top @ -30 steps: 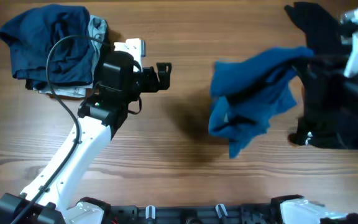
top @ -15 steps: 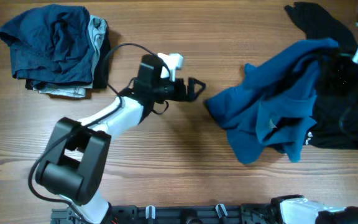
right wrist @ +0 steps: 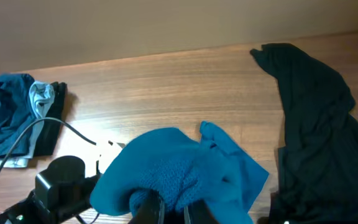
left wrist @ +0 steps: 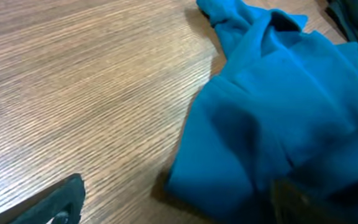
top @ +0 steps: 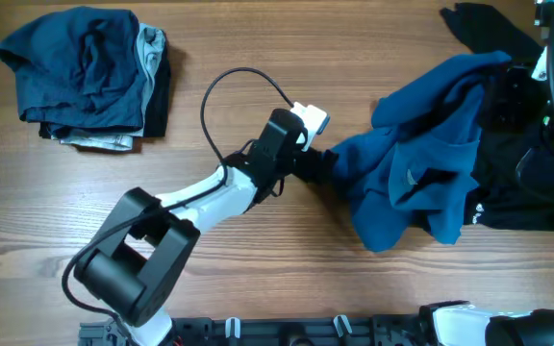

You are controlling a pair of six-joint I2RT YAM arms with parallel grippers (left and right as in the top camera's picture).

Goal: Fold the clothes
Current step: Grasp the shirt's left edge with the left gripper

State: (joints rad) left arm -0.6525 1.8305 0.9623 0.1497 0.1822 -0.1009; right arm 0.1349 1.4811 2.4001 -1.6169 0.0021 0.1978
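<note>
From above, the blue T-shirt (top: 421, 183) hangs from my right gripper at 3 o'clock, partly in front of the black garment (top: 484, 38). My left gripper (top: 317, 165) touches the shirt's edge on its 9 o'clock side. The pile of other clothes (top: 85, 77) sits at 10 o'clock, well apart. A tiny white mark on the black garment is too small to read.

In the left wrist view, the jaws are wide, with one finger (left wrist: 58, 202) at 7 o'clock and the shirt at 3 o'clock. If I close here, I might pinch many layers at once, or only the table (left wrist: 73, 74).

In the right wrist view, my right gripper (right wrist: 171, 211) holds a bunch of blue shirt at 6 o'clock. If it lifts too soon, the edge could slip away from the left jaws. I see no words here.
</note>
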